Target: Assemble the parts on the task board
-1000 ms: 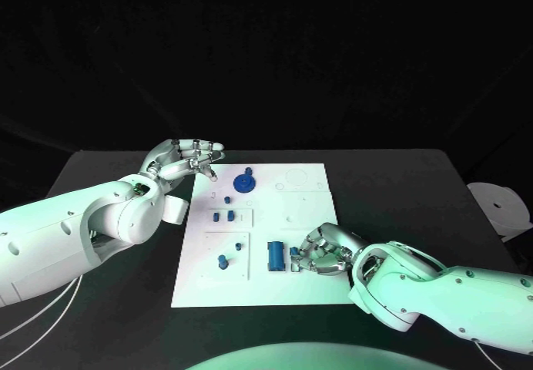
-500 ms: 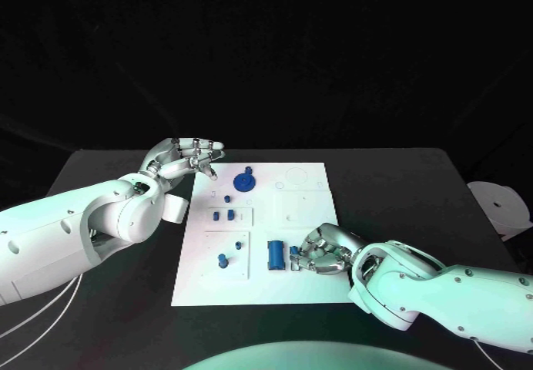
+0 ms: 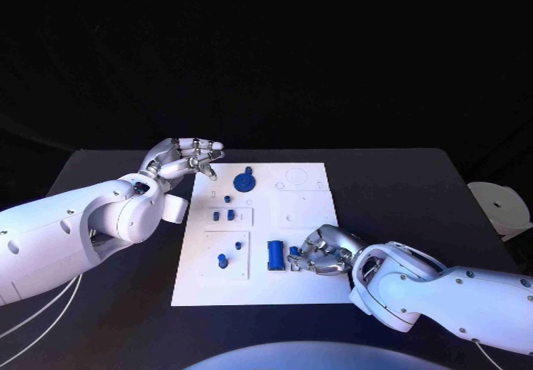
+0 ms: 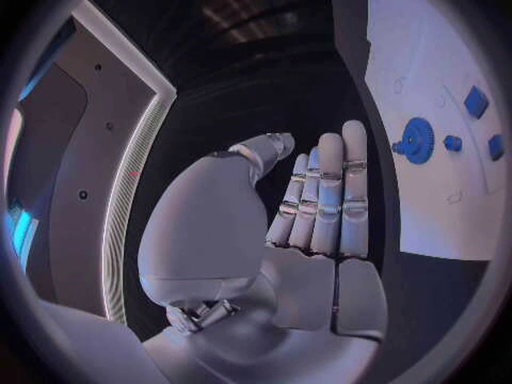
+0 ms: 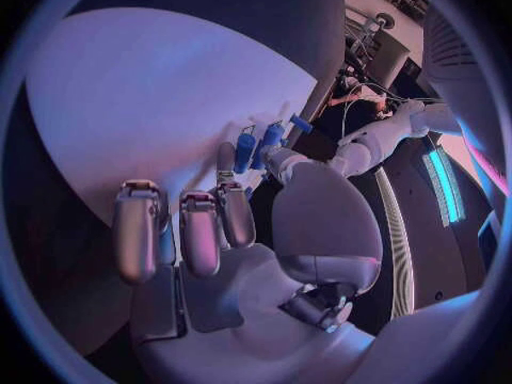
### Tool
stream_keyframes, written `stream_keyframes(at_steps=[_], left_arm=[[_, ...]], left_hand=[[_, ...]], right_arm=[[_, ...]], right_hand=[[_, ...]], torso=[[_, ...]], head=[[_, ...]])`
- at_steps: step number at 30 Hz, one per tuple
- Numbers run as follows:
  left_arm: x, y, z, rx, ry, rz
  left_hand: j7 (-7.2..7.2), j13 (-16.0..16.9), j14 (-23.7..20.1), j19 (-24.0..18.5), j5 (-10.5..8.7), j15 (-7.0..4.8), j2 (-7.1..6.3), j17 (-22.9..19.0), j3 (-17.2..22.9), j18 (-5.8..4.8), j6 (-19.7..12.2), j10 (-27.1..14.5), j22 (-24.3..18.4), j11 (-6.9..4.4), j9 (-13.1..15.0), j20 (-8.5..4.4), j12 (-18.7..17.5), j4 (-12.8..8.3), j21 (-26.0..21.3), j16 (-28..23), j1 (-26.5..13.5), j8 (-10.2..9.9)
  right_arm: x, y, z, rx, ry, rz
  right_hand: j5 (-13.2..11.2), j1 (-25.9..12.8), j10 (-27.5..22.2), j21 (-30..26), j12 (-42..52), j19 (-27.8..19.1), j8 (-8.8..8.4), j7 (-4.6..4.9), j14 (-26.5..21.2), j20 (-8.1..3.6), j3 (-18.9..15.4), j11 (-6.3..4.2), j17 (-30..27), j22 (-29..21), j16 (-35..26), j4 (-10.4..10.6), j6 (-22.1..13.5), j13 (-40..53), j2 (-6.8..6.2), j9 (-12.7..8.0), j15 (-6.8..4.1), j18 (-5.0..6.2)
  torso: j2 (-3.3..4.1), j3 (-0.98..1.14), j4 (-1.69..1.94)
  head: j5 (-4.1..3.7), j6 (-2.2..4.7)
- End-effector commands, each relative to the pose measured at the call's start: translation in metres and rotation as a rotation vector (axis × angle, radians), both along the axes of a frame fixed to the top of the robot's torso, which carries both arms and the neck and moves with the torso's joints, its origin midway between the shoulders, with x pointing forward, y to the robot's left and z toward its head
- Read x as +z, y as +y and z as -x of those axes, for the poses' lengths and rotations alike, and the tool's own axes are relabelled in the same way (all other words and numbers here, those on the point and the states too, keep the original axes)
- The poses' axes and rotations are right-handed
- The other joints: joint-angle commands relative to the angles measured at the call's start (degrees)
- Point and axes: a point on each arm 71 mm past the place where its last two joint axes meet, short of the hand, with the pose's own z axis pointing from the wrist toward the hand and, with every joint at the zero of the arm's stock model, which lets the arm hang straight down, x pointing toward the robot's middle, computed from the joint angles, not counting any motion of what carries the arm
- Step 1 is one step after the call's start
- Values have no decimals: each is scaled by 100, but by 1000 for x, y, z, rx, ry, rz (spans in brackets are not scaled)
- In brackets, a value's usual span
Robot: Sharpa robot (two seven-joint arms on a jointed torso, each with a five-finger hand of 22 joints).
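**Robot hands at the task board**

Where the black worktop (image 3: 111, 308) carries the white task board (image 3: 311, 289), we see blue parts: a gear (image 3: 244, 183) near its far edge and a cylinder (image 3: 274, 255) near its middle. Our right robot hand (image 3: 320, 250) hovers beside that cylinder, fingers curled around a small blue part (image 3: 294, 252); whether it grips, we cannot tell. Our left robot hand (image 3: 185, 158) hovers at the far left corner, fingers apart, holding nothing.

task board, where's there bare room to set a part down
On the task board, the near strip below the blue cylinder is bare, and so is the far right corner by the faint circle outline. It is crowded mid-board, where the right robot hand hovers beside the cylinder and small blue parts.
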Motion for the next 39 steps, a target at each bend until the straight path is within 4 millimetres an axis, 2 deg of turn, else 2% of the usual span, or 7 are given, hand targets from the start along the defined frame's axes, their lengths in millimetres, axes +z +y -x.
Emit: stream_keyframes(at_steps=[1,17,22,24,32,34,39], left_arm=[[1,-2,1,-13,-3,11],[1,-1,0,-11,-1,9],[1,-1,0,-11,-1,9],[1,-1,0,-11,-1,9],[0,-1,0,-11,-2,10],[0,-1,0,-11,-3,10],[-2,-1,0,-13,0,20]], left_hand=[[0,9,-37,28,12,8,40,-6,-11,33,-42,-30,-7,-13,-10,-7,32,7,-30,29,-24,20],[0,9,-37,28,12,8,40,-6,-11,33,-42,-30,-7,-13,-10,-7,32,7,-30,29,-24,20],[-2,8,-39,29,14,8,43,-8,-13,35,-45,-39,-12,-13,-11,-6,40,14,-36,32,-27,21],[-2,8,-39,29,14,8,43,-8,-13,35,-45,-39,-12,-13,-11,-6,40,14,-36,32,-27,21],[-2,8,-39,29,14,8,43,-8,-13,35,-46,-40,-13,-14,-11,-6,42,13,-37,32,-26,22],[-2,8,-39,29,14,8,43,-8,-13,35,-46,-40,-13,-14,-11,-6,42,13,-37,32,-26,22],[-4,8,-42,29,13,7,37,-10,-18,35,-48,-46,-16,-14,-12,-5,50,13,-42,34,-25,24]], right_arm=[[1,4,3,31,-5,-11],[5,0,7,29,-15,-14],[3,-7,4,27,-13,6],[2,-8,3,29,-16,15],[2,-10,2,40,-39,30],[3,-11,1,36,-55,22],[10,-14,-3,18,-66,-92]], right_hand=[[-9,-75,75,14,13,255,28,6,484,-25,-51,-8,922,1245,20,2,29,644,10,8,-47,-65],[-28,-3,78,14,15,255,30,-4,485,-29,-107,-17,925,1245,20,-41,25,650,47,15,-54,-64],[-222,390,74,11,3,254,24,-10,484,-35,-113,-25,920,1244,18,-165,7,649,101,24,-62,-64],[-752,851,67,12,-9,253,13,-24,483,-45,8,-37,918,1244,16,-439,-12,647,87,24,-74,-64],[-1062,1252,68,16,-9,254,-26,-32,487,-48,120,-45,936,1246,21,-700,14,657,0,-15,-78,-65],[-1065,1242,64,8,-18,251,-30,-26,485,-48,120,-42,928,1244,18,-692,17,651,0,-19,-76,-63],[-503,1026,-23,-307,-195,136,-113,35,439,-25,27,8,721,1160,-71,-512,-69,539,-89,-62,-39,-4]], torso=[[-3,3,0],[-1,0,-4],[-5,-1,-6],[-6,-1,-7],[-3,2,1],[-7,-2,-2],[-35,-14,-6]], head=[[12,-1],[23,-3],[22,2],[16,6],[7,27],[6,42],[-8,80]])
